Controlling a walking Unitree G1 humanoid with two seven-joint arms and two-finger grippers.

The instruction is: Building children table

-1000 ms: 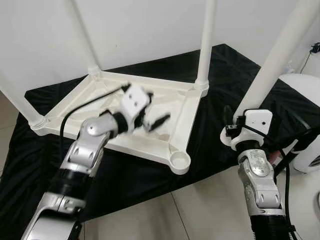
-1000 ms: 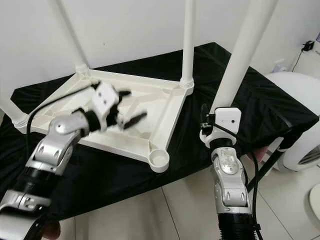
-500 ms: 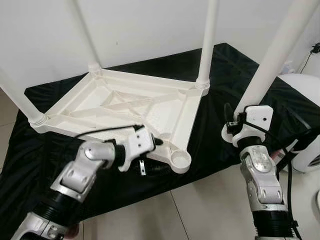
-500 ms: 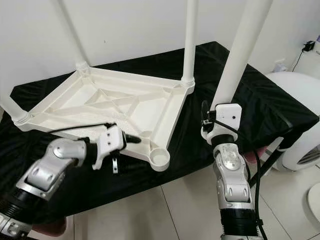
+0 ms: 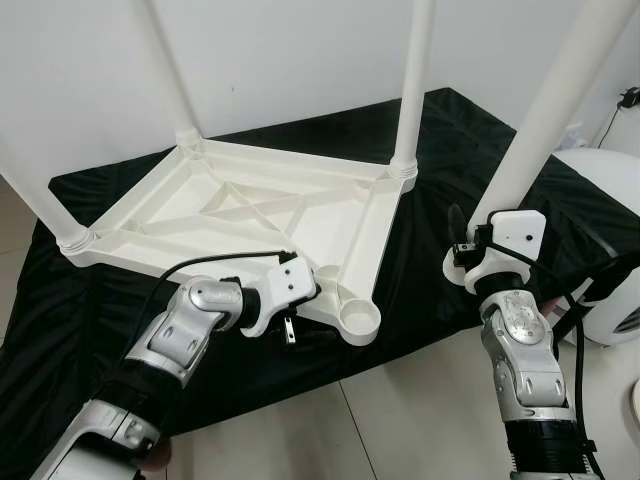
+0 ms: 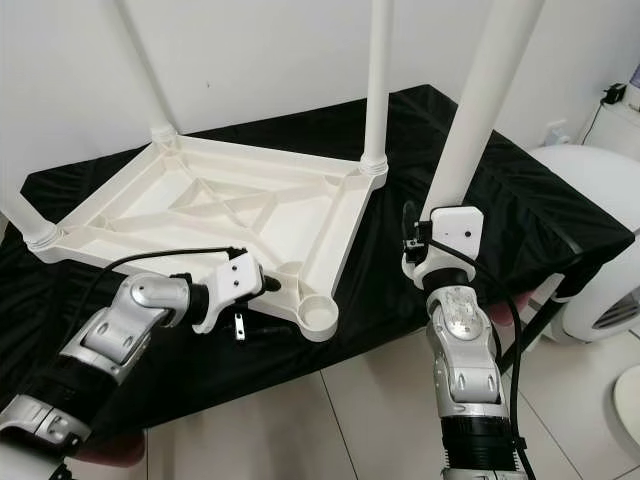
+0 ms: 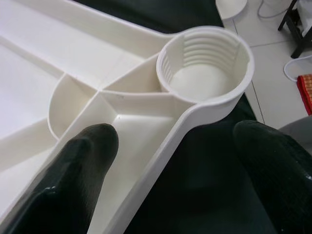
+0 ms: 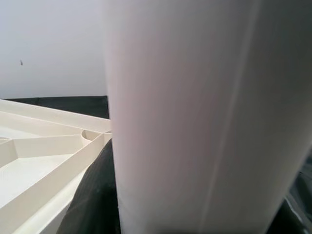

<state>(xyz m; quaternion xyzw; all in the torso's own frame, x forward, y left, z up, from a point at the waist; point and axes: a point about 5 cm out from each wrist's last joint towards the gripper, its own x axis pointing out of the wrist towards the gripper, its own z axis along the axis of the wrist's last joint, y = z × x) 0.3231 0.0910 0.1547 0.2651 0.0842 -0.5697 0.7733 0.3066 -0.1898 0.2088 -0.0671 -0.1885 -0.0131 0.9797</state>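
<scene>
Your left gripper (image 5: 291, 318), fingers spread, straddles the rim of the upturned tabletop (image 5: 250, 215) at frame center beside its vacant leg socket (image 5: 360, 322), while at right your right gripper (image 5: 462, 240) is clamped around the loose white leg (image 5: 545, 110), held upright.

Plain white wall (image 5: 300, 60) behind, black cloth (image 5: 250, 370) spread underneath, pale tiled floor (image 5: 400, 420), round white appliance (image 5: 610, 260) at the side

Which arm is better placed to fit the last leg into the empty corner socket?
Right: the right gripper already holds the loose leg. The left gripper straddles the tabletop's rim beside the socket.
</scene>
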